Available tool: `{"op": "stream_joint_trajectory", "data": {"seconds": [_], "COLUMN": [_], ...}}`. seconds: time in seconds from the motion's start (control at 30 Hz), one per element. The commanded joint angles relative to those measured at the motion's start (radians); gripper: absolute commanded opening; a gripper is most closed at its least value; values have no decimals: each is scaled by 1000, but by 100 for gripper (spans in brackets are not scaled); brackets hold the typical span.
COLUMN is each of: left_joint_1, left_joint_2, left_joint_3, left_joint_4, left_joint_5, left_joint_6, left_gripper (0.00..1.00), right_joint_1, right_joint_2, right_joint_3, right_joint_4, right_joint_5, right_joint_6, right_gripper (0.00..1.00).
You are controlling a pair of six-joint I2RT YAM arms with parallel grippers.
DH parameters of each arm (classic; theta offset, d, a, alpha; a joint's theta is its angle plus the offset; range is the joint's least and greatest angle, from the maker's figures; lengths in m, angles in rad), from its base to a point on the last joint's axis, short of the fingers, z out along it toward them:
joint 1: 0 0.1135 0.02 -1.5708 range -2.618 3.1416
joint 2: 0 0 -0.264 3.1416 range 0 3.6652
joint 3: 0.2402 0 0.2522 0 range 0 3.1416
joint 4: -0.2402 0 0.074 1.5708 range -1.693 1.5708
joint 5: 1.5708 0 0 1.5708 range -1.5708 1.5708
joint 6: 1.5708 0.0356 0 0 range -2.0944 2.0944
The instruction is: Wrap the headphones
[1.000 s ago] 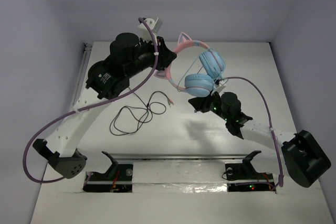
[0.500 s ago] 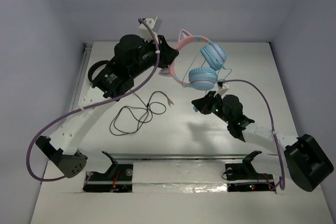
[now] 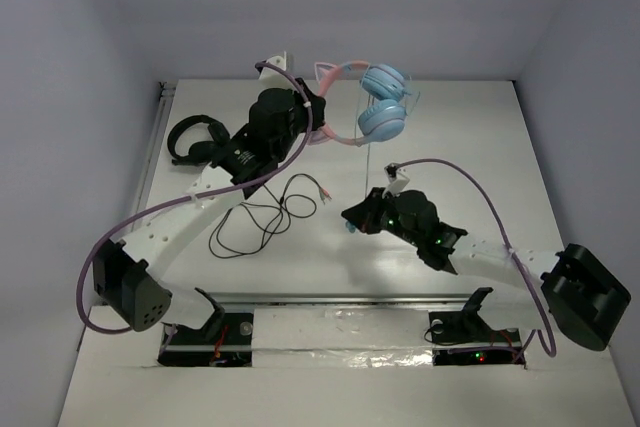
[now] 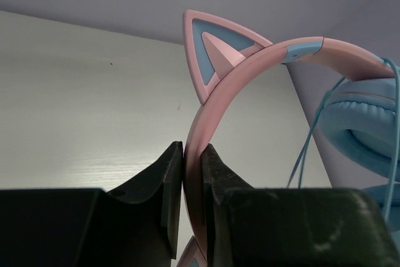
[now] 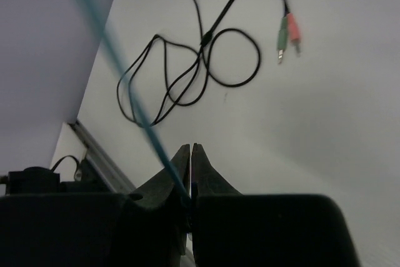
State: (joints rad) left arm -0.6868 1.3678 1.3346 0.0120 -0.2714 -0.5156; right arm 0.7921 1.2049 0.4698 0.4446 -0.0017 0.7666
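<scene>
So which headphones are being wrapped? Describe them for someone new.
Look to the far side of the table, where the left gripper clamps something. Those are the headphones: pink band with cat ears, light blue cups and cable, unlike the all-black pair lying at the left.

Light: bright, diffuse, overhead
Shadows: soft, faint on table [image 3: 330,247]
Blur: cable [image 5: 106,48] close to right wrist lens, smeared

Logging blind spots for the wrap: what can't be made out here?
Top view: black headphones partly hidden under the left arm.
Left wrist view: earcups cut off by the right edge; fingers cover the lower part of the headband.
Right wrist view: blue cable blurred; its end hidden between the fingers.
</scene>
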Motion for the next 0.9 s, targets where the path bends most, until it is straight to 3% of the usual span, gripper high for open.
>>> {"op": "stream_joint_trajectory", "data": {"seconds": [0.0, 0.2, 0.33, 0.6, 0.87], "left_joint_1": [20, 20, 20, -2, -120], "left_joint_2": [17, 91, 117, 102, 47], "left_joint_3": [38, 48, -14, -253, -434], "left_joint_4": [200, 206, 229, 273, 244], "left_joint_5": [-141, -248, -282, -267, -307], "left_joint_6": [-32, 58, 94, 100, 74], "left_gripper": [0, 0, 0, 0, 0], "right_joint_1": [70, 197, 251, 265, 265], "right_joint_2": [28, 19, -13, -56, -33], "right_joint_3": [59, 140, 226, 447, 648], "right_joint_4": [3, -98, -254, -564, -767], "right_joint_5": [71, 130, 154, 167, 238], "right_joint_6": [42, 31, 0, -107, -256], "right_gripper": [0, 0, 0, 0, 0]}}
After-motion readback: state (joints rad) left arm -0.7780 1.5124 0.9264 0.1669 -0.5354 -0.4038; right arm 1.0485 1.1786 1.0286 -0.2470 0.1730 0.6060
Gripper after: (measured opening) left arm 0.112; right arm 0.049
